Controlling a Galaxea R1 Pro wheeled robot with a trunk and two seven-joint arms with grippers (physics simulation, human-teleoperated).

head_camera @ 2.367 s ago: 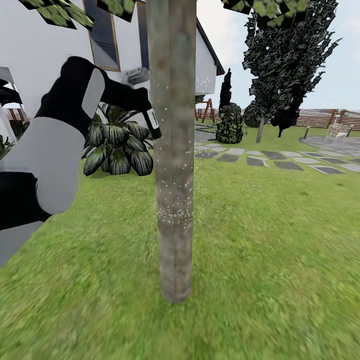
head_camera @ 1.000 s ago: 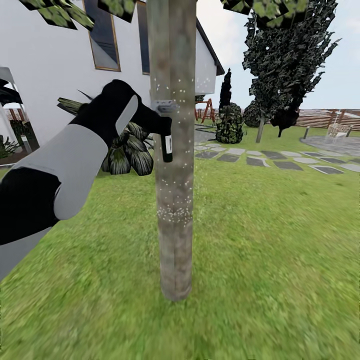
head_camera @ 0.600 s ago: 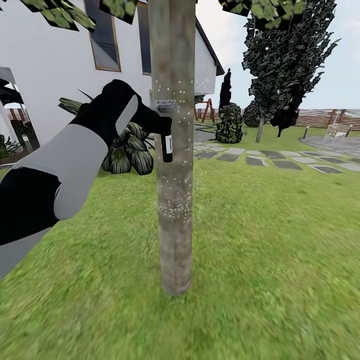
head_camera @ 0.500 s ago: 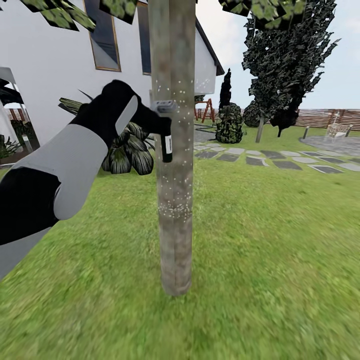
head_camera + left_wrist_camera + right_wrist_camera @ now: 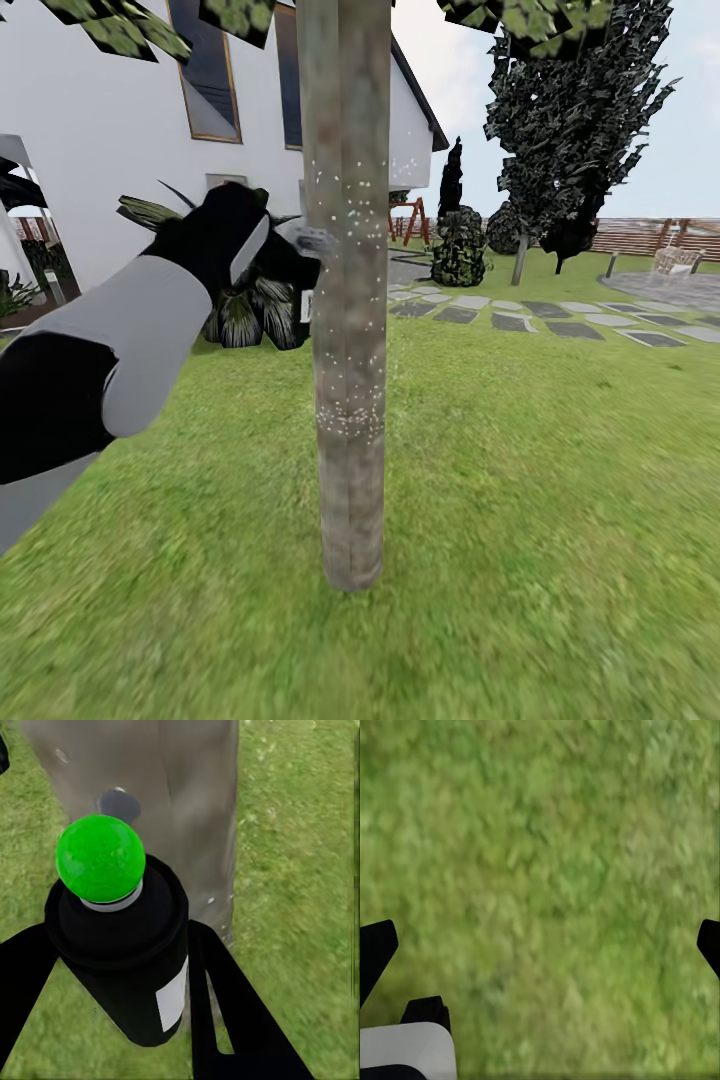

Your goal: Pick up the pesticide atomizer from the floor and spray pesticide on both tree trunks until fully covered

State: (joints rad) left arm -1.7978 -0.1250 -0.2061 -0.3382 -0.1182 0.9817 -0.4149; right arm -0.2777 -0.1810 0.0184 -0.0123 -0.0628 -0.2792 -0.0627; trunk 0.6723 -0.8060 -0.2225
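Home garden: wide green grass lawn (image 5: 550, 450), white-walled house (image 5: 110, 130), grey stepping stones (image 5: 530, 318), brown horizontal-slat wooden fence (image 5: 640, 235), dark cone-shaped trees (image 5: 570, 120).

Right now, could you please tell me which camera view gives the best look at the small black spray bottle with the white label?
The left wrist view: the small black spray bottle sits large between the left gripper fingers, green top and white label clear, facing the grey-brown tree trunk. The head view catches just a label sliver beside the trunk. The right wrist view looks at grass.

Tree trunk (image 5: 345, 300) straight ahead; open grass (image 5: 560, 470) either side.
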